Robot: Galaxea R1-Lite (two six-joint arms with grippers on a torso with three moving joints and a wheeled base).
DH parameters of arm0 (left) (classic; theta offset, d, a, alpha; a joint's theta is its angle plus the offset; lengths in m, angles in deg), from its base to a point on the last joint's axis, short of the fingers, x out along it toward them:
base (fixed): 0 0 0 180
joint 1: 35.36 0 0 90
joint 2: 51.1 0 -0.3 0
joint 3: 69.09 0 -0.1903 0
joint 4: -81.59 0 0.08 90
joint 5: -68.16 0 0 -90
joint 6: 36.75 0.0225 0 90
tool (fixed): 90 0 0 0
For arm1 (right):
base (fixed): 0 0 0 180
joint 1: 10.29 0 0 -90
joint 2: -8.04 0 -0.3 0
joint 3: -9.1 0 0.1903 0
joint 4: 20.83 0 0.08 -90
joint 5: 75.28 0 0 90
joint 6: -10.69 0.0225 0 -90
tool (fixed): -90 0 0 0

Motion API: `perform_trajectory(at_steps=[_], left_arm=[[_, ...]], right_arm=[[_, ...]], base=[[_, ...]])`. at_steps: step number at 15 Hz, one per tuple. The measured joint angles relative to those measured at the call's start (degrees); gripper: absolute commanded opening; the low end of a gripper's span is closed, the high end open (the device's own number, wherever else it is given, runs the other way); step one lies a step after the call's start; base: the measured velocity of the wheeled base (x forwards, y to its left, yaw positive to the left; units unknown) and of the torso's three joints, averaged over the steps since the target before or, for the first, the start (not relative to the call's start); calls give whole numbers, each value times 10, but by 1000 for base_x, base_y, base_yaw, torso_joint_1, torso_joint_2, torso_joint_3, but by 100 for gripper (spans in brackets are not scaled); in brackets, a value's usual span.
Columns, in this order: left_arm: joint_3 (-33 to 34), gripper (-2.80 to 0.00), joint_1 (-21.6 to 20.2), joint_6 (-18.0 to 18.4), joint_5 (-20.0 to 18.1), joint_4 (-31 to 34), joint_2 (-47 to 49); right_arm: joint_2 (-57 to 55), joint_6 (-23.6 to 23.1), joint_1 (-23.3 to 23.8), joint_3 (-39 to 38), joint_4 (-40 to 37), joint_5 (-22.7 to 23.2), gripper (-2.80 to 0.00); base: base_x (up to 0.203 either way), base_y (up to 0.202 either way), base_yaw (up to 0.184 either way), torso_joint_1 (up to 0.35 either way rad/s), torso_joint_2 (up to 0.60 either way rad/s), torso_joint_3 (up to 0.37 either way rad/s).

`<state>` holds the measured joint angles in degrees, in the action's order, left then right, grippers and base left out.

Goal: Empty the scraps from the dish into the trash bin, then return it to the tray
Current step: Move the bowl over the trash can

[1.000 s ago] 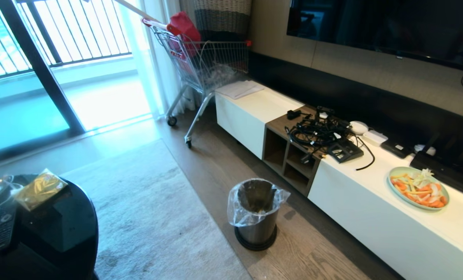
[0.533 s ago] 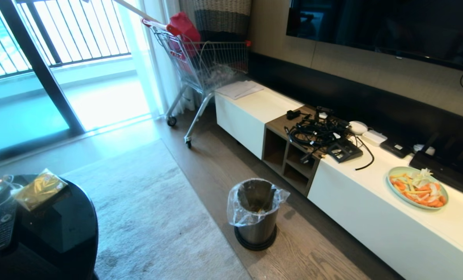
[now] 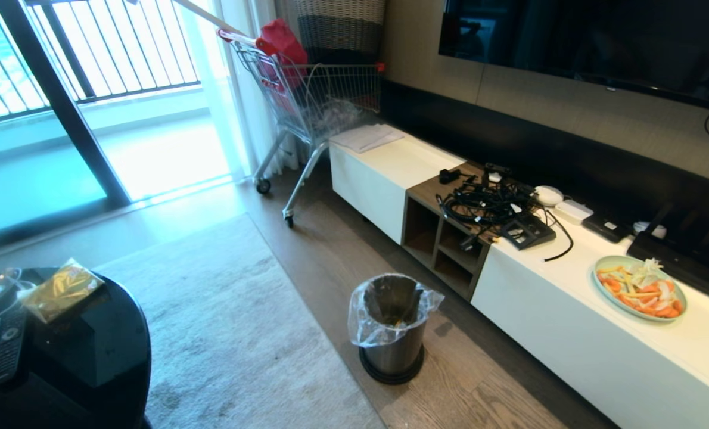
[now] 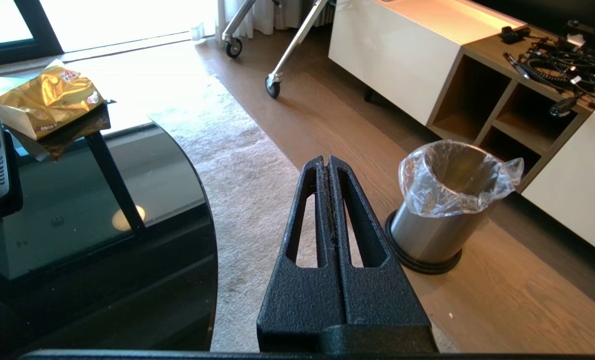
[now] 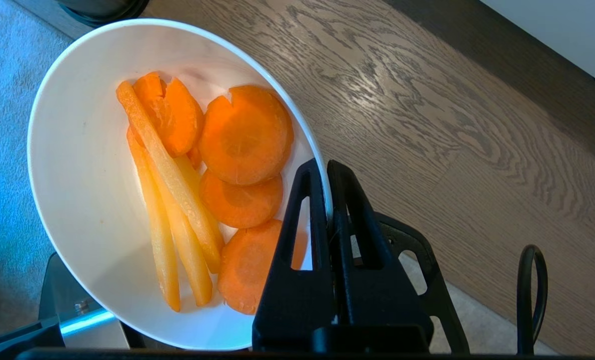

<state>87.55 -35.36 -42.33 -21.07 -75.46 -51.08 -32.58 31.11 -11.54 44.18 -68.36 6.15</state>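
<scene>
**Operator:** On my right wrist camera, the right gripper (image 5: 327, 167) is pinched down on the rim of the dish (image 5: 77, 165), one finger inside the bowl and one outside, with next to no gap between them. I have the white bowl held over wood floor (image 5: 427, 125) and the edge of the grey rug (image 5: 2, 150).

**Observer:** Is the food still in it?

**Operator:** Yes. The scraps (image 5: 202, 190) lie in the bowl: round orange carrot slices beside several pale yellow strips, gathered toward the side where my fingers grip.

**Observer:** Where is the bin?

**Operator:** From the head camera, the trash bin (image 3: 393, 325) stands upright on the floor between the rug and the low white cabinet (image 3: 599, 333), its clear liner folded out over the rim. I see a little debris at the bottom. Neither arm shows in that view, so I can't place the bowl relative to the bin from there.

**Observer:** And your left side?

**Operator:** My left gripper (image 4: 329, 162) is idle, its two black fingers pressed flat together with nothing between them. It hangs beside the glossy round table (image 4: 102, 225), pointing toward the rug, with the bin just beyond it. A pale-green plate (image 3: 639, 288) of vegetable pieces sits on the cabinet top, well apart from the bin.
</scene>
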Motion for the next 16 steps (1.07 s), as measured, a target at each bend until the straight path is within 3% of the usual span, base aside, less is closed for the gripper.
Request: perform_trajectory(at_steps=[12,16], left_arm=[[0,-280,0,0,0,0,0],[0,-280,0,-1,0,0,0]], right_arm=[[10,-1,0,5,-22,1,-280],[16,-1,1,5,-23,1,-280]], base=[[0,0,0,0,0,0],[0,0,0,3,1,-130]])
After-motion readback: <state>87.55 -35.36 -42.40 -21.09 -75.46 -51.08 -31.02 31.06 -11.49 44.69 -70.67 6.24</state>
